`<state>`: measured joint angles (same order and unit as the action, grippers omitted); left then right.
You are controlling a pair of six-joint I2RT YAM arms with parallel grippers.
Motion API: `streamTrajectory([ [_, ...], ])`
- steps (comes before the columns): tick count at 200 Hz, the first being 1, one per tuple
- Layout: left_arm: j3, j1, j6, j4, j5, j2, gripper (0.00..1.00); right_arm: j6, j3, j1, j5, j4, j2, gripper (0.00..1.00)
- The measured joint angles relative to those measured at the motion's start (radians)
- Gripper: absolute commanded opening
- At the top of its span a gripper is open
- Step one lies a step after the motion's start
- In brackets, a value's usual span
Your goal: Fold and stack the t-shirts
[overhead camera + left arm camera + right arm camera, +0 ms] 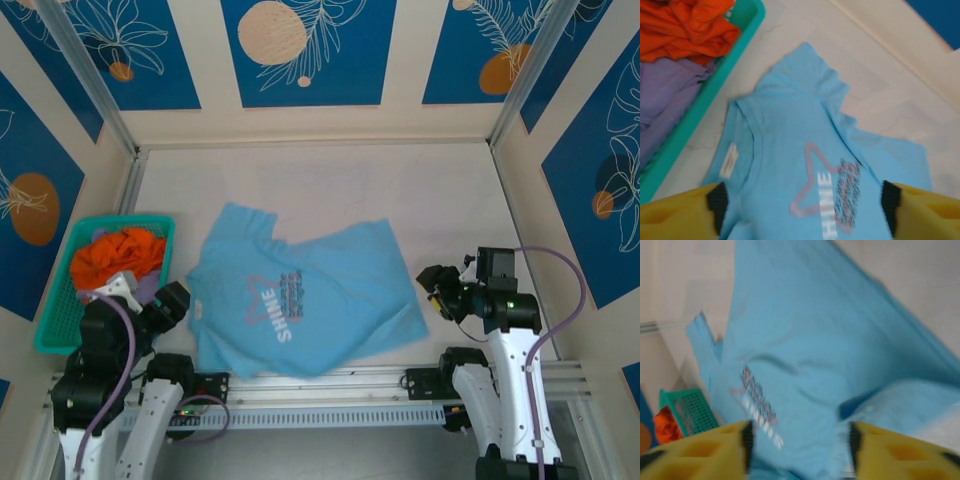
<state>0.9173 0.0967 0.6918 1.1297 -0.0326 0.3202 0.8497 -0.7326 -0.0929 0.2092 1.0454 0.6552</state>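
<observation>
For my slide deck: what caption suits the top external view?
A rumpled sky-blue cloth t-shirt lies print-up on the white table beside a teal plastic mesh basket holding orange clothes.

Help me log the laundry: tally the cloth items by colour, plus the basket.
Sky-blue t-shirt: 1
Orange garment heap: 1
Purple garment: 1
Teal mesh basket: 1
Total: 4

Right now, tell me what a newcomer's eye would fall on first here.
The sky-blue t-shirt lying print-up in the middle of the table grabs attention first. Next comes the teal basket at the left edge, heaped with orange clothes. The left gripper and right gripper hang open at either side of the shirt.
</observation>
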Motion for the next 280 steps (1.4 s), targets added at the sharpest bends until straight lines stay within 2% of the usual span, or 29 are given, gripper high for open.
streamTrajectory([
  [17,0.031,0.000,-0.014,-0.069,-0.031,0.135,0.86,0.015,-0.013,0.002,-0.056,0.006,0.076,0.74],
  [40,0.101,0.000,-0.019,-0.218,-0.024,0.356,0.74,0.060,-0.050,0.042,-0.141,-0.033,0.196,0.66],
  [50,0.133,0.001,-0.019,-0.275,-0.002,0.472,0.61,0.079,-0.075,0.079,-0.171,-0.063,0.266,0.57],
  [60,0.163,0.005,-0.012,-0.317,0.021,0.612,0.58,0.082,-0.119,0.122,-0.184,-0.095,0.351,0.43],
  [68,0.185,0.017,-0.011,-0.343,0.038,0.726,0.52,0.071,-0.171,0.159,-0.190,-0.113,0.451,0.33],
  [89,0.222,0.069,-0.023,-0.387,0.066,1.028,0.50,0.040,-0.339,0.255,-0.234,-0.157,0.758,0.25],
  [113,0.268,0.122,-0.045,-0.352,0.076,1.276,0.52,0.003,-0.477,0.317,-0.252,-0.199,1.041,0.25],
  [149,0.457,0.162,-0.083,-0.301,0.096,1.547,0.53,-0.025,-0.660,0.341,-0.264,-0.170,1.308,0.24],
  [176,0.563,0.172,-0.085,-0.271,0.095,1.694,0.52,-0.009,-0.777,0.338,-0.256,-0.153,1.431,0.26],
  [213,0.756,0.174,-0.069,-0.201,0.095,1.852,0.51,0.081,-0.874,0.291,-0.178,-0.117,1.501,0.27],
  [236,0.943,0.174,-0.060,-0.151,0.096,1.970,0.51,0.152,-0.959,0.247,-0.134,-0.103,1.558,0.28],
  [258,1.228,0.174,-0.058,-0.087,0.101,2.127,0.51,0.214,-1.062,0.202,-0.111,-0.102,1.619,0.29],
  [280,1.474,0.168,-0.039,-0.093,0.113,2.264,0.51,0.260,-1.233,0.162,-0.107,-0.090,1.717,0.29],
])
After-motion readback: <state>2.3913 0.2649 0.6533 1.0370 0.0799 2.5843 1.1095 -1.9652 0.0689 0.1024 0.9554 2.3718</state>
